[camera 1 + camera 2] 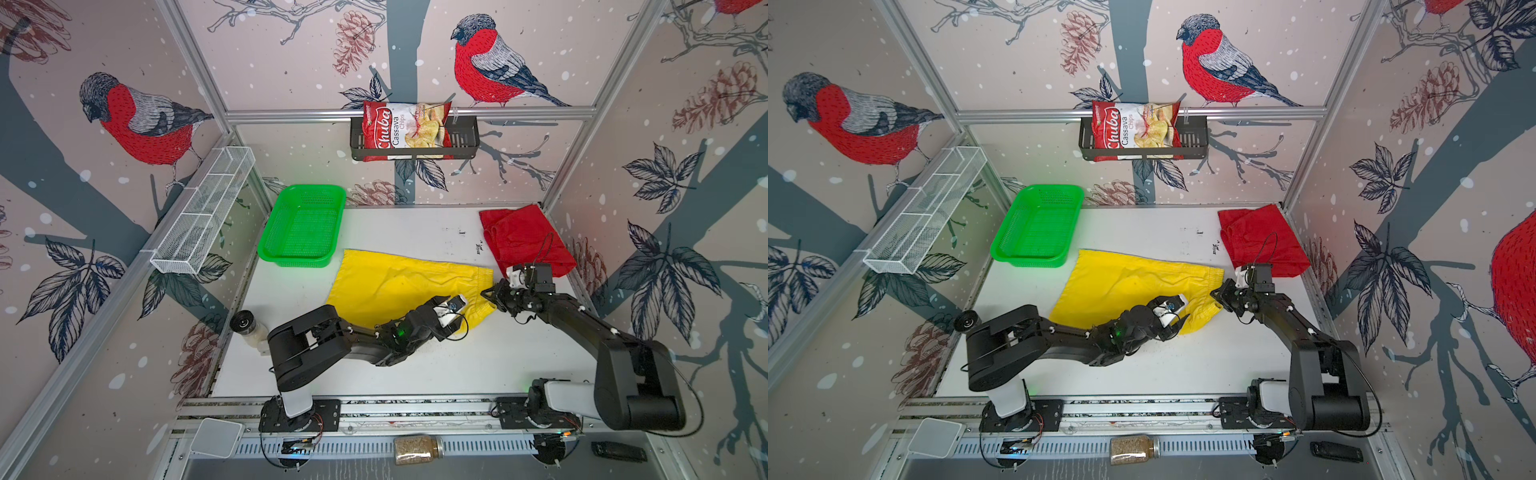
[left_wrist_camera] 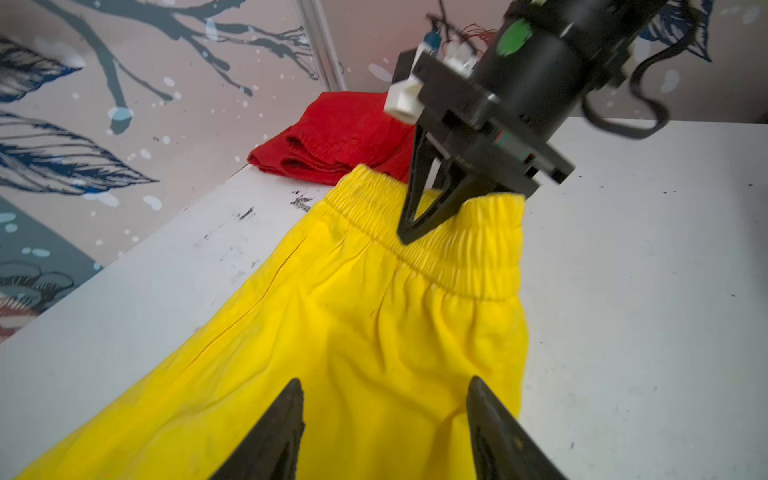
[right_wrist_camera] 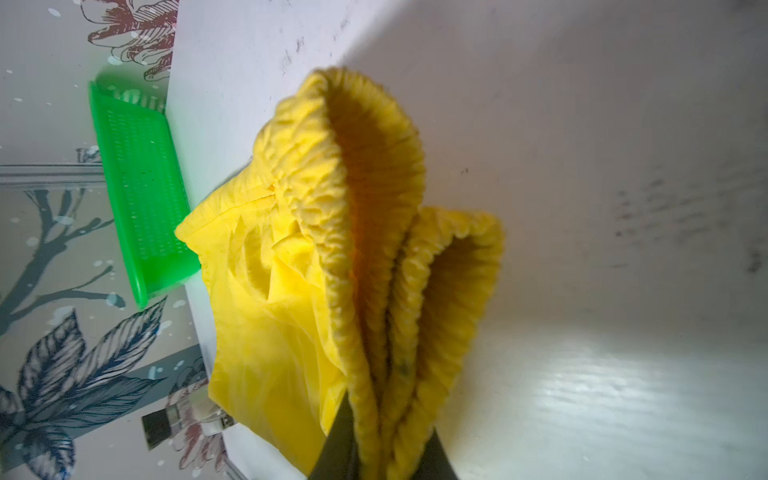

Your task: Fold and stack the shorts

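The yellow shorts [image 1: 395, 286] [image 1: 1121, 282] lie spread across the middle of the white table [image 1: 478, 365], waistband toward the right. My right gripper [image 1: 487, 293] [image 3: 390, 440] is shut on the bunched elastic waistband [image 3: 374, 208], which is lifted and folded into layers between its fingers. In the left wrist view the right gripper [image 2: 405, 237] pinches the waistband's middle. My left gripper [image 1: 451, 313] [image 2: 385, 386] stands open just above the yellow cloth [image 2: 353, 332] near its front edge, holding nothing. The red shorts [image 1: 523, 241] [image 1: 1262, 241] [image 2: 340, 137] lie folded in the back right corner.
An empty green mesh basket [image 1: 293, 258] [image 3: 141, 187] stands at the back left, next to the yellow shorts' leg end. A small jar [image 1: 247, 326] stands by the table's left edge. On the walls hang a white wire shelf [image 1: 203, 208] and a black rack with a chips bag [image 1: 405, 131].
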You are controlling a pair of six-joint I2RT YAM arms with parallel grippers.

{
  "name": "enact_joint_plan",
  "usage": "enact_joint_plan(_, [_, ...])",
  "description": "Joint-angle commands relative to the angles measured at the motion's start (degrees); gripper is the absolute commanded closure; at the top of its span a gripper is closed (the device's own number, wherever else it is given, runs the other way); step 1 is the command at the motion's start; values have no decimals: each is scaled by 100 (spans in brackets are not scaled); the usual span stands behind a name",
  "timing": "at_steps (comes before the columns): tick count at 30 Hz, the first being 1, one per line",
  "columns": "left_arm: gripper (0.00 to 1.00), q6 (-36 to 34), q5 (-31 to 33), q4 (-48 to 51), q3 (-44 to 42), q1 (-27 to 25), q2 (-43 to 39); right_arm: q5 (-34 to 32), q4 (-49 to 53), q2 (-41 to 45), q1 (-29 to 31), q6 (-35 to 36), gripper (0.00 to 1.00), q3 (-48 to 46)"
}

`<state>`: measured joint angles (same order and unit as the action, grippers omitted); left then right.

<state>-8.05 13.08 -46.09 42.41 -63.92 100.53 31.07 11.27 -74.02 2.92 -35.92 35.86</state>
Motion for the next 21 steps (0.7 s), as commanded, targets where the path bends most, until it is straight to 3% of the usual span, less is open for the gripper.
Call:
enact_joint_plan(1, [40,875,340,966,-42,191,-345,-592,1036,193,-11,979,88,432])
enact_joint_plan(7, [44,2046,277,2239,-247,756,-1100,-1414,2293,348,-10,1821,90,1507])
enact_joint_plan(13, [48,3031,-318,3418,-305,1470,-1604,-2181,3117,327,0,2423,91,2547])
enact_joint_plan(18, [53,3572,-965,3405,-718,2009,-1976,-2526,3329,248,121,2609,91,3230])
enact_joint_plan(21, [57,3909,-1204,3238,-950,2293,-2037,-2751,3361,60,488,2551,92,3539])
